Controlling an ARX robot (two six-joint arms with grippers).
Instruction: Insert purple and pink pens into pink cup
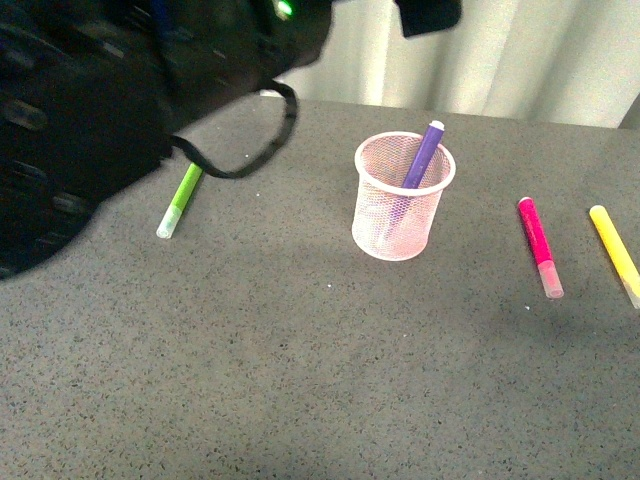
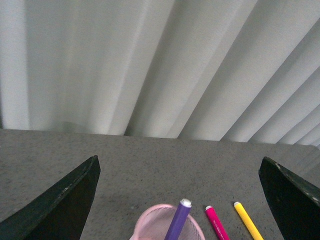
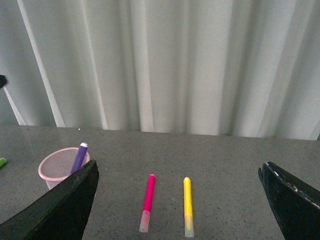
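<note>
Four markers: purple pen (image 1: 425, 155) inside one pink cup (image 1: 385, 235); pink pen (image 1: 537, 240) and yellow marker (image 1: 613, 240) right, green marker (image 1: 180, 200) left. My left gripper (image 2: 178, 165) and right gripper (image 3: 178, 167) gape, seemingly empty.

Robot test bench in a lab-like space.
A grey speckled tabletop (image 1: 300, 380) runs to a pale pleated curtain (image 3: 165, 65) hung as a plain backdrop along its far edge. A pink mesh cup (image 1: 400, 215) stands mid-table, with a lime-green marker (image 1: 180, 200) lying left and a pink marker (image 1: 538, 245) and a yellow marker (image 1: 615, 250) right. A black robot arm (image 1: 90, 110) looms near left.
</note>
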